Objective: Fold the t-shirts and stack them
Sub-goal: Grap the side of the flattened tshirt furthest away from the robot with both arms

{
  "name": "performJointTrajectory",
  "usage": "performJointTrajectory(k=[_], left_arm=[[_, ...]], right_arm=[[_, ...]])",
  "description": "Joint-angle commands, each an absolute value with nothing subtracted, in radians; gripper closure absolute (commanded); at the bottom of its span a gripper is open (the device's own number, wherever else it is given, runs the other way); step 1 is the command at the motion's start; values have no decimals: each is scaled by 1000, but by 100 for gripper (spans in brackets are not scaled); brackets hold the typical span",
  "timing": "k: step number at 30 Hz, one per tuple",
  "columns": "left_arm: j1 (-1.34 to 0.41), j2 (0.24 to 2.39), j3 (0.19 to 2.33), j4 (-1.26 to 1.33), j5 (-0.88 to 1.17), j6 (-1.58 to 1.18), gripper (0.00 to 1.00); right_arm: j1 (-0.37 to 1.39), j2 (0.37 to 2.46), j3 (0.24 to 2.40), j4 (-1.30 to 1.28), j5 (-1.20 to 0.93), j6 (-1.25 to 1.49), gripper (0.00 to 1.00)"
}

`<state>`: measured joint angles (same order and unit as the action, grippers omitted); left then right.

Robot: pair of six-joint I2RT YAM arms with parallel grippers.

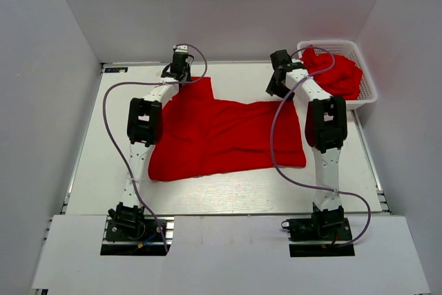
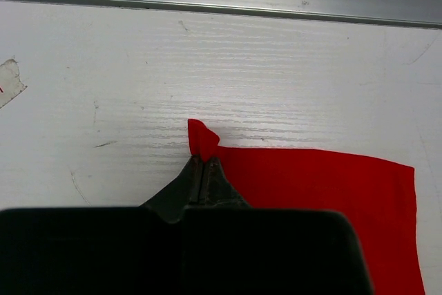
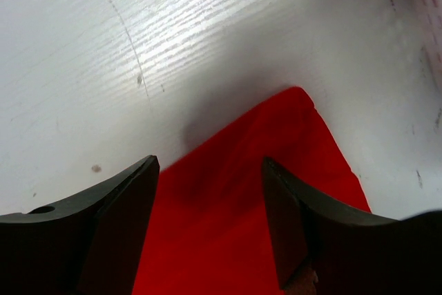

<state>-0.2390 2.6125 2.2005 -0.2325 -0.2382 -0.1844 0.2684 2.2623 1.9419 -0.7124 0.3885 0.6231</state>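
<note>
One red t-shirt [image 1: 221, 136] lies spread flat in the middle of the table. My left gripper [image 1: 181, 74] is at its far left corner. In the left wrist view that gripper [image 2: 204, 162] is shut on the corner, and a small tuft of red cloth [image 2: 202, 137] sticks out past the tips. My right gripper [image 1: 276, 89] hangs over the shirt's far right corner. Its jaws [image 3: 210, 170] stand open on either side of the red cloth [image 3: 276, 150], whose tip points away from them. More red t-shirts [image 1: 338, 74] lie bunched in the basket.
A white lattice basket [image 1: 331, 43] stands at the back right corner, close to my right arm. A metal rail [image 2: 221, 1] runs along the table's far edge, just beyond the left gripper. White walls enclose the table on three sides.
</note>
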Motion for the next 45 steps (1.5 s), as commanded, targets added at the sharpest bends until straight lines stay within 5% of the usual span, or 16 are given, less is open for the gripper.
performJointTrajectory(k=[1,8,15,22,30,36,45], left_arm=[[-236,2493,2198,-202,-198,-184,100],[-236,2464,2187,-193,-189,-184,100],[-236,2436,2174,-170,-146,-161,100],[-227,2375,2131,-120,44,-95,100],[-218,2159,1884,-82,95,-54,100],[-230,1849,1429,92,86,-26,100],[-230,1579,1089,57,81,-69,100]], right_arm=[[264,2318,2025,-733,422,646,33],[256,2350,2025,-741,422,658,36],[252,2359,1991,-735,439,655,52],[244,2387,2040,-696,413,634,99],[248,2286,1944,-640,367,578,100],[250,2186,1832,-595,350,551,100],[250,2053,1671,-560,336,537,100]])
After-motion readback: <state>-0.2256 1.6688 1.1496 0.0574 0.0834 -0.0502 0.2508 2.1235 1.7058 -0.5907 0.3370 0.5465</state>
